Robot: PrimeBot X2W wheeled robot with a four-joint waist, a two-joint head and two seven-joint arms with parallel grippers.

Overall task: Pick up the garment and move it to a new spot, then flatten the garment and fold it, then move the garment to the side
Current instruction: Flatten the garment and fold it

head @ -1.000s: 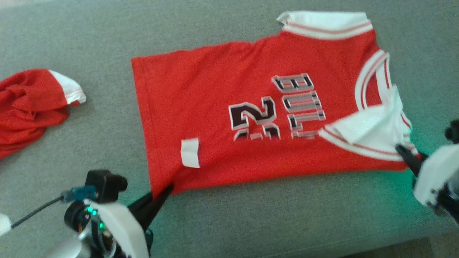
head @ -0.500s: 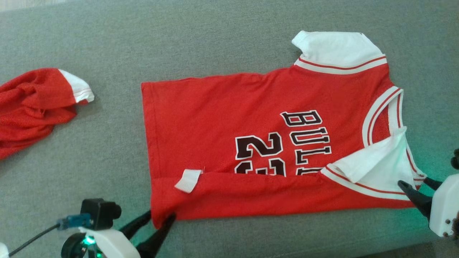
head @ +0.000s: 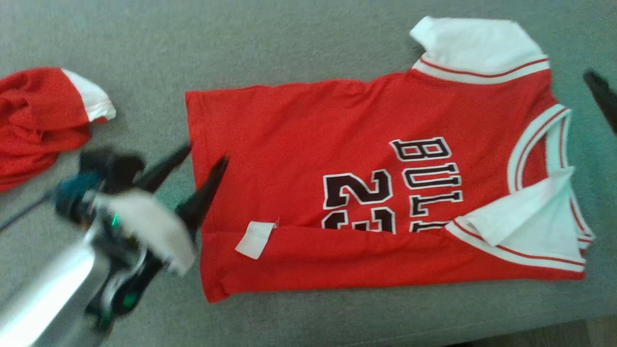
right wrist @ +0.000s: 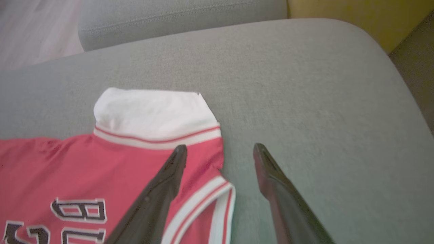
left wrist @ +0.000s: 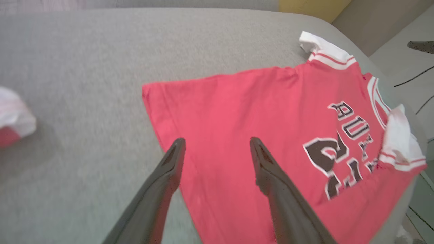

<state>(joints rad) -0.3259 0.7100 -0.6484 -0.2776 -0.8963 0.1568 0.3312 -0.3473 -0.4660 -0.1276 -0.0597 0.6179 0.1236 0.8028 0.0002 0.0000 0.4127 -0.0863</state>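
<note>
- The jersey is lying flat on the grey cushion, its near long edge sitting folded over;
- the left gripper is hovering wide open at the hem, holding nothing; the right gripper is gaping empty near the far white sleeve;
- ideally both are pinching the far edge together and lifting evenly.
</note>
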